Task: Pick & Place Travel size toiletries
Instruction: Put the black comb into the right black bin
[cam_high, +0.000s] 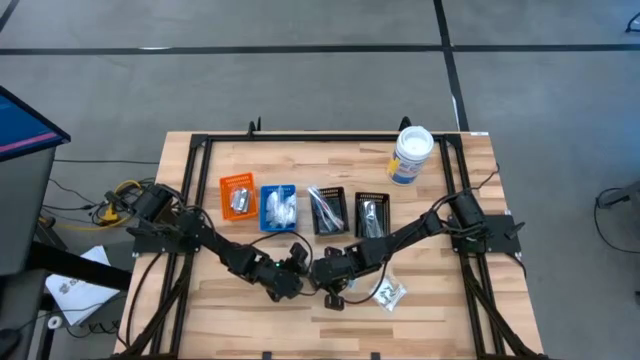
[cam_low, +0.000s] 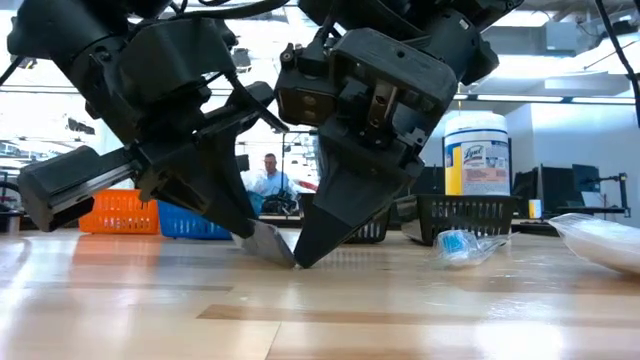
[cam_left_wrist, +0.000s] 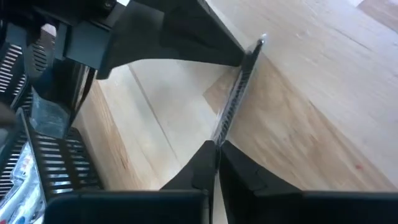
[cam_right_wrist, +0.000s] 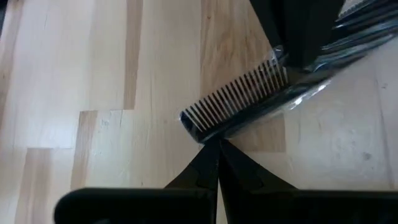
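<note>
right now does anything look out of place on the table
Yes: a wrapped comb is pinched at opposite ends by the left hand and right hand. A loose packet lies outside the bins.

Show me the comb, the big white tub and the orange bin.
comb (cam_right_wrist: 239, 106), right wrist view, on its teeth.
white tub (cam_high: 411, 155), high view, on its lid.
orange bin (cam_high: 226, 184), high view, on its rim.

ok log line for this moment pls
left gripper: shut on wrapped comb | right gripper: shut, tip at comb | place: table front centre | bins: behind
</note>
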